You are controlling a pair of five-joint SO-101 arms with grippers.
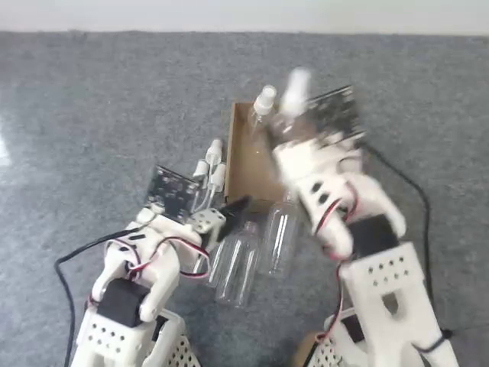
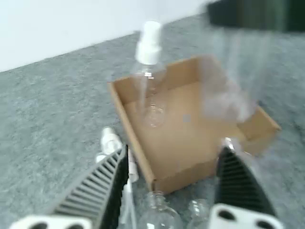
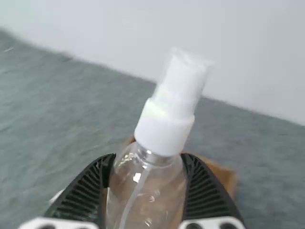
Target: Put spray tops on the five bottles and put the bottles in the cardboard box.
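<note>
Bottle [image 3: 143, 200], capped, gripped in my right pincer [image 3: 147, 162] above the box [image 2: 190, 172]; left pincer [image 2: 174, 157] gapes low beside it. Left wrist view adds a second bottle [image 2: 148, 81] upright inside.

We see a mottled grey surface [image 1: 92, 99], flecked light and dark. The cardboard box [image 2: 183, 174] is plain tan-brown. The bottle between the right fingers [image 3: 86, 191] is clear and colourless [image 3: 143, 195], and its spray top [image 3: 167, 119] is white. The bottle standing in the box [image 2: 151, 95] is likewise clear with a white top. The right fingers and the left fingers [image 2: 102, 186] are black with fine ribbing. The left arm [image 1: 145, 267] and right arm [image 1: 382, 275] are white with black motors and red-and-black wires [image 1: 328, 214].
</note>
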